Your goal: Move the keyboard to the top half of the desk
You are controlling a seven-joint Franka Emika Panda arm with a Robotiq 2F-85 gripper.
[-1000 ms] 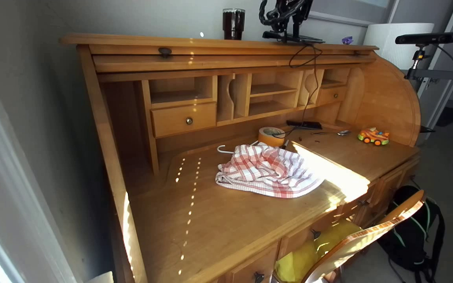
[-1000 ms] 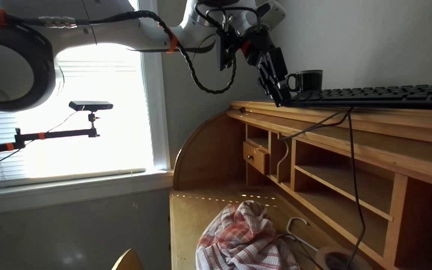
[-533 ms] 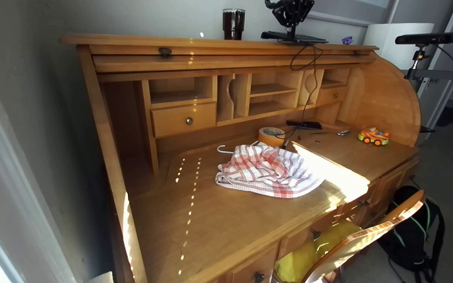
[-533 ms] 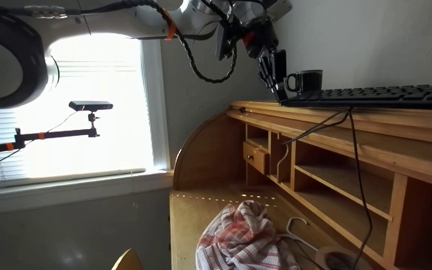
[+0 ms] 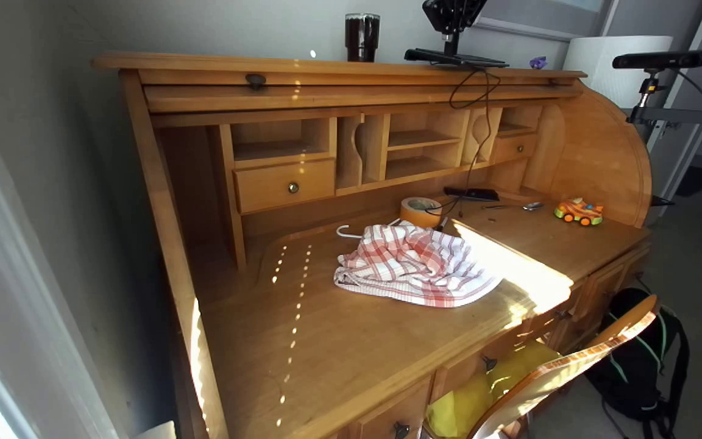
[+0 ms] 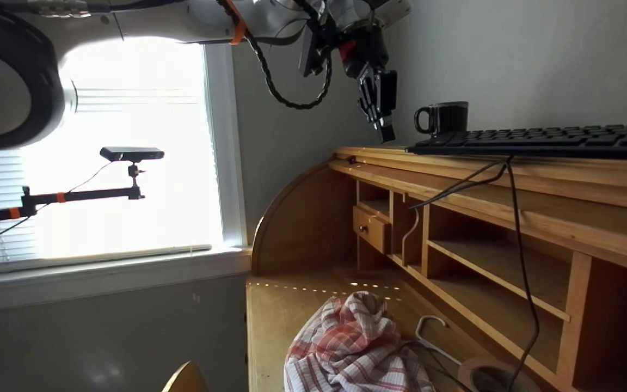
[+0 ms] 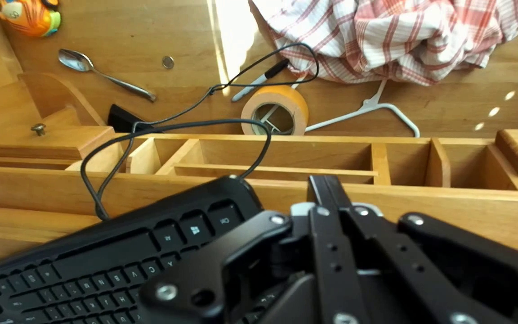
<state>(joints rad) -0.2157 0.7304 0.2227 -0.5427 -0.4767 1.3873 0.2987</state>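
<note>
Gripper [image 7: 325,180]: fingertips fully together, nothing held; raised above level of top shelf [image 5: 205,61] of desk [image 5: 326,341], apart from keyboard [image 6: 558,142]. Keyboard location: flat on top shelf; at 8 o'clock from fingertips in wrist view, at 3 o'clock in exterior view. Cable [image 7: 205,122]: hanging past pigeonholes [image 6: 579,305]. Black mug [image 6: 452,117]: upright on top shelf, at 2 o'clock from fingertips, exterior view. Below on desk, wrist view: tape roll [image 7: 300,110] at 11 o'clock, checked cloth [image 7: 398,40] at 1 o'clock, spoon [image 7: 81,63] at 10 o'clock.

Keyboard [image 6: 542,141] atop desk [image 5: 357,344], mug [image 6: 450,118] nearby, cloth [image 5: 415,265] below
</note>
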